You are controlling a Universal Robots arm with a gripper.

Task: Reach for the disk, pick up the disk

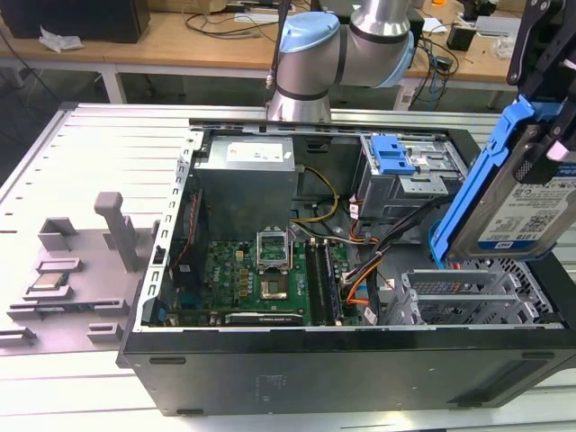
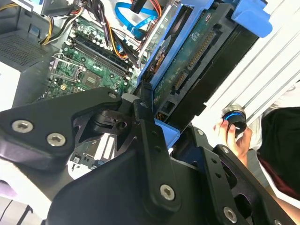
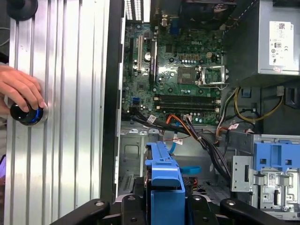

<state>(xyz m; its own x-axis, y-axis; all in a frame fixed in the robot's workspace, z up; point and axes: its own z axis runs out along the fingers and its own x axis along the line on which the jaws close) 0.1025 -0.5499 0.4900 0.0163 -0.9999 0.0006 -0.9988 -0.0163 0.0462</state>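
Using the open computer case (image 1: 342, 355) as landmark: to the exterior view's left of it, one small chip (image 1: 49, 280) lies on a grey holder (image 1: 67, 288). Inside the case sit one green board (image 1: 261, 279) and one blue latch (image 1: 392, 155). Above its right end, one disk (image 1: 522, 202) hangs tilted, clamped in the gripper (image 2: 154, 129). A hand (image 3: 18, 89) rests on one knob (image 3: 27, 114).

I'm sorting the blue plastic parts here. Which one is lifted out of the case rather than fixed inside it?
The blue bracket on the disk, held up above the case at the exterior view's right. The blue latch sits on the drive cage inside.
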